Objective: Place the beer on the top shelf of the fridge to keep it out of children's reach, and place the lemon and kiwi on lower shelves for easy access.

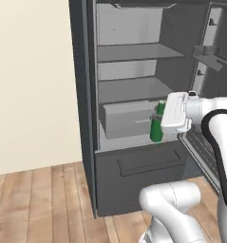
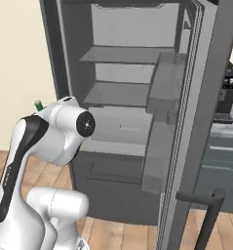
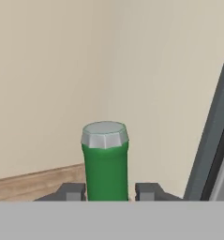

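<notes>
My gripper (image 1: 158,122) is shut on the beer (image 1: 156,129), a green bottle held upright in front of the open fridge (image 1: 86,118), level with its pale drawer (image 1: 127,118). In the hand view the bottle neck with its silver cap (image 3: 105,154) rises between my two fingertips (image 3: 73,191). From the right base view just the green bottle top (image 2: 38,105) peeks over the arm. The top shelf (image 1: 134,51) is well above the bottle and bare, and so is the lower shelf (image 1: 134,88). The lemon and the kiwi are out of view.
The fridge door (image 2: 196,122) stands open on the right with bins (image 2: 164,88) on its inner side. A cream wall (image 1: 34,85) lies left of the fridge, over a wooden floor (image 1: 39,199). A lower drawer front (image 1: 138,163) closes off the fridge bottom.
</notes>
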